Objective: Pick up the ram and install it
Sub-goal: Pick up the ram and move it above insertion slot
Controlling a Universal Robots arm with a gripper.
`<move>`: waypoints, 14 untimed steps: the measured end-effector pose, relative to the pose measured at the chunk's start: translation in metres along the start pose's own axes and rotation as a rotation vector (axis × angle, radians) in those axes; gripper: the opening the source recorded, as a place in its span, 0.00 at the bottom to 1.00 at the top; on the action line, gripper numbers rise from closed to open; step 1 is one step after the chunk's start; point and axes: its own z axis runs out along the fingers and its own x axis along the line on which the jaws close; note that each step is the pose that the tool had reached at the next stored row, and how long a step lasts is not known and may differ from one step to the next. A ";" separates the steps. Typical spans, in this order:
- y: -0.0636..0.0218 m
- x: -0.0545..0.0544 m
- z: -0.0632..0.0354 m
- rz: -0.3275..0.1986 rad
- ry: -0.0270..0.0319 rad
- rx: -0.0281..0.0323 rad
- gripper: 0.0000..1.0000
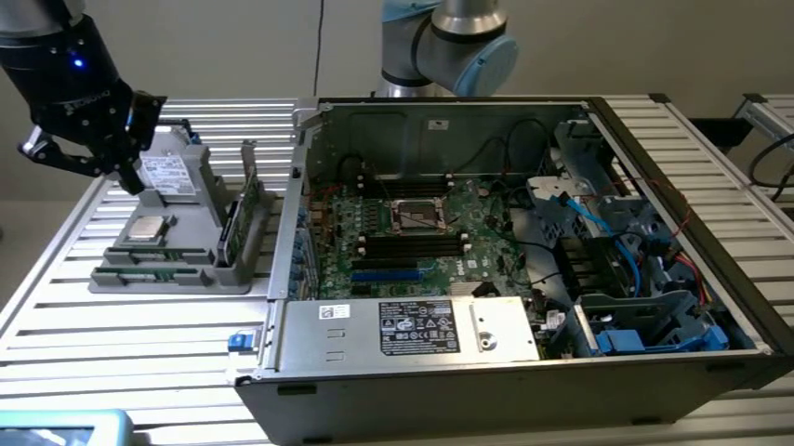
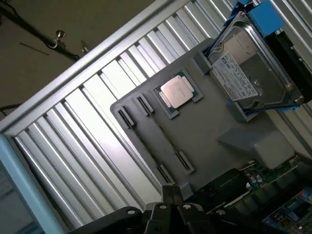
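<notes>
Bare wall stands behind a desk (image 1: 149,334) of aluminium slats. An open computer case (image 1: 694,367) takes up the desk's middle and the side toward the exterior view's right. It lies with its motherboard (image 1: 416,251) facing up, and a labelled power supply (image 1: 416,327) sits along the case wall nearest the exterior camera. The robot arm (image 1: 447,46) rises at the desk's far edge behind the case.

A grey holder (image 1: 125,253) rests on the desk close to the edge on the exterior view's left, just beside the case. On it lie a square silver processor chip (image 1: 152,229) and a hard drive (image 1: 167,172) in a blue-trimmed bracket. A larger green card (image 1: 252,209) stands upright along the side facing the case.

The ram (image 1: 152,273) sits on edge in a slot along the holder's front, the end nearest the exterior camera. It is a slim green strip between grey clips, well apart from the motherboard.

The black tool (image 1: 97,172) hangs over the holder's near end, by the ram slots, with a blue light glowing on its body. It holds nothing and does not touch the ram. Its fingers are together.

In the wrist view the tool (image 2: 173,195) looks down on the holder (image 2: 214,126), the chip (image 2: 174,91), the hard drive (image 2: 253,78) and the slats (image 2: 97,122).
</notes>
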 end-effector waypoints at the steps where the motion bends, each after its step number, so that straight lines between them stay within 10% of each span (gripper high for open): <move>1: 0.0000 0.000 0.0000 -0.018 -0.0002 -0.0001 0.11; 14: 0.0000 0.000 0.0002 -0.254 0.0004 0.0022 0.11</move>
